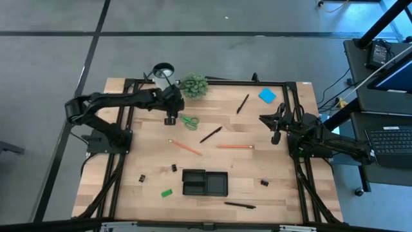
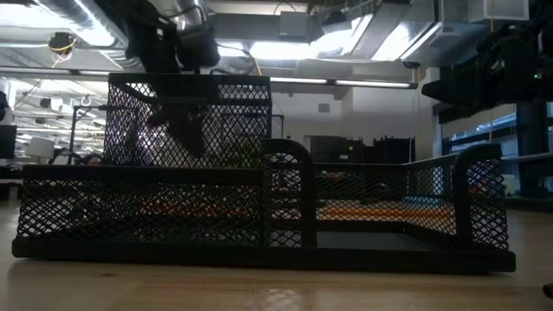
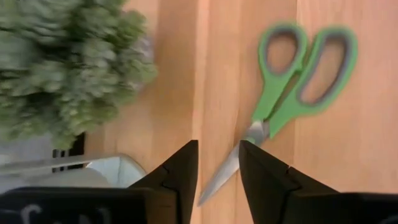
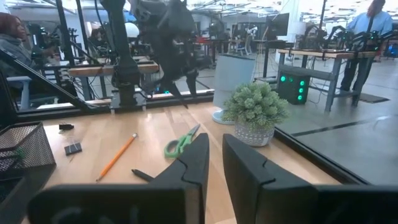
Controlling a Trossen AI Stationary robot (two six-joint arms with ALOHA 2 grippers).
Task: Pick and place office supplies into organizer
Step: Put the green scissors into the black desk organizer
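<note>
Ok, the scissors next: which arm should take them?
Left, I'd say. The left gripper already hangs just over the scissors, its jaws apart on either side of the blade tips. The right gripper waits at the table's far right side, well away from them.

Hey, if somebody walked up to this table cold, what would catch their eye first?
Probably the green-handled scissors on the wooden table, with the left end effector poised right over their blade tips, fingers apart. Next, the bushy green potted plant at the far edge beside a white cylindrical cup. Then the black mesh organizer tray near the front, with the right end effector waiting at the right side.
</note>
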